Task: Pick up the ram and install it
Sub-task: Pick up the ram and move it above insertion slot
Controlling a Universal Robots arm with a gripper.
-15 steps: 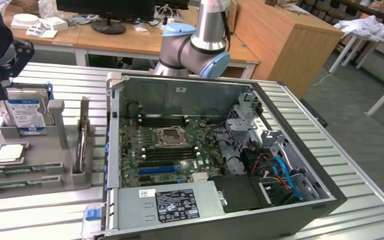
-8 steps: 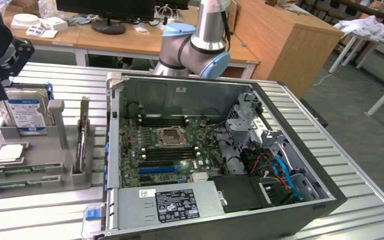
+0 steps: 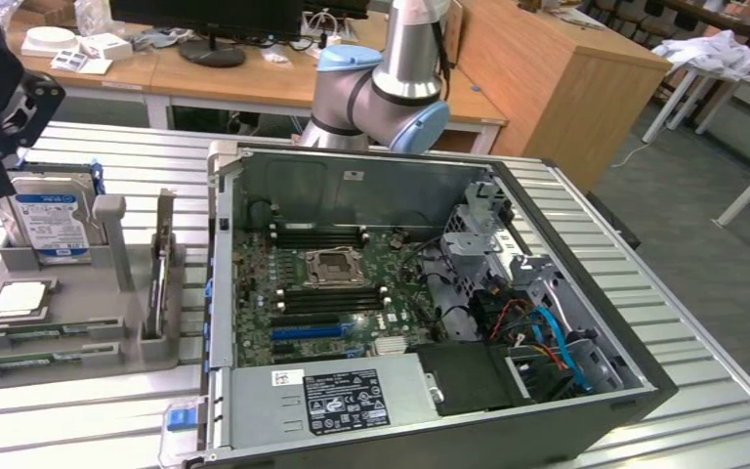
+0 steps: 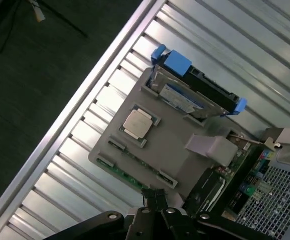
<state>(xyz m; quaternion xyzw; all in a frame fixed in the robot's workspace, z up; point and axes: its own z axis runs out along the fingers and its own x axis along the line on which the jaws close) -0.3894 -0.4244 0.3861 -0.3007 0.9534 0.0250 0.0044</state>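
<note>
While pincer (image 4: 153, 196) is hovering pressed together, pinching nothing, ram (image 4: 130, 177) is standing upright in edge slot of gray holder tray (image 4: 174, 150), near processor chip (image 4: 137, 122). Judging: light, stiff, fragile; long bare edges offering safest hold, sparing chips.

One open computer case (image 3: 414, 293) in the middle of the exterior view, one grey tray (image 3: 89, 347) at its left holding one hard drive (image 3: 52, 217), one silver processor chip (image 3: 20, 298) and two upright green memory sticks (image 3: 23, 363); one robot arm (image 3: 395, 88) top centre, one monitor (image 3: 206, 15) upper left
</note>
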